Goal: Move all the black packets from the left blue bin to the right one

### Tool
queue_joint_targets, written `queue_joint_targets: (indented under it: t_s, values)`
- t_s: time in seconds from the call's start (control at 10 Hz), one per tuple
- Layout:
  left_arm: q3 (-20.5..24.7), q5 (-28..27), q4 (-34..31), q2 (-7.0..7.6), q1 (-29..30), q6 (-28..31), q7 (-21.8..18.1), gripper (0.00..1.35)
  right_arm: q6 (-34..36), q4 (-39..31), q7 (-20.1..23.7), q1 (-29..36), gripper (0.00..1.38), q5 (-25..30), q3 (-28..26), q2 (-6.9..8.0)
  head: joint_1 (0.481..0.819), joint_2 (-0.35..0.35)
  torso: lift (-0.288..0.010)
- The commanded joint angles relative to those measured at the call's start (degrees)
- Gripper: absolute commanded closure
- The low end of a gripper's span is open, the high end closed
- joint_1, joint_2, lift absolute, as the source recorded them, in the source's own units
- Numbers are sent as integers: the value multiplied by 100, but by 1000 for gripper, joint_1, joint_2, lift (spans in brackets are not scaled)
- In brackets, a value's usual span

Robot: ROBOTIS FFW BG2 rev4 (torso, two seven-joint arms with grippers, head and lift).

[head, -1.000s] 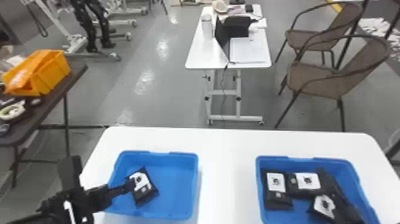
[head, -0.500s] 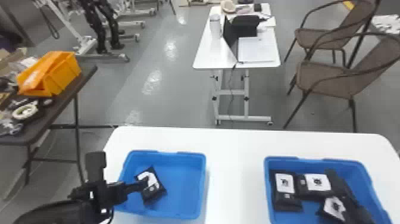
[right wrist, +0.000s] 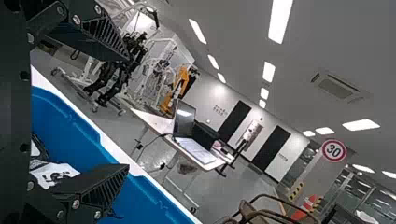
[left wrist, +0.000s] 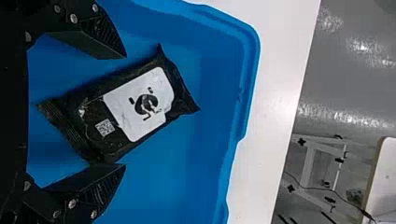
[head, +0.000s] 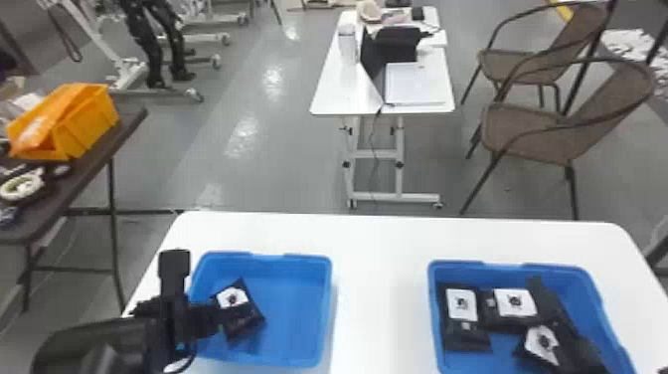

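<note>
On the left, a dark side table [head: 82, 176] bears an orange bin [head: 92, 127] and a ring-shaped roll [head: 22, 186]. Farther back, a small white table [head: 335, 92] carries an open laptop [right wrist: 185, 120] and a pale tumbler [head: 348, 47], with two brown chairs [head: 527, 129] to its right. The right wrist view also shows a round red-rimmed sign [right wrist: 334, 150] and an orange cone [right wrist: 304, 206].

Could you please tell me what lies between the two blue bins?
In the head view, bare white tabletop separates the left bin from the right bin.
</note>
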Motion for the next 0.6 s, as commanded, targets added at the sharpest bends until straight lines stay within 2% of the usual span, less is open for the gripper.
queue_joint_targets:
  t_s: [0.0, 0.1, 0.3, 0.5]
  values:
    - [-60, -257, 52, -20, -125, 339, 25, 229, 5, 29, 0, 19, 211, -32, 0, 5, 695, 140, 0]
    - [-112, -283, 272, 15, -257, 374, 25, 262, 22, 46, 0, 10, 211, -41, 0, 5, 695, 142, 0]
    - [-446, -143, 747, 218, -503, 339, 16, 266, 57, 99, 44, -43, 211, -41, 0, 5, 695, 143, 0]
    - [-481, -81, 1169, 270, -653, 216, 7, 349, 57, 125, 79, -43, 211, -41, 0, 5, 695, 139, 0]
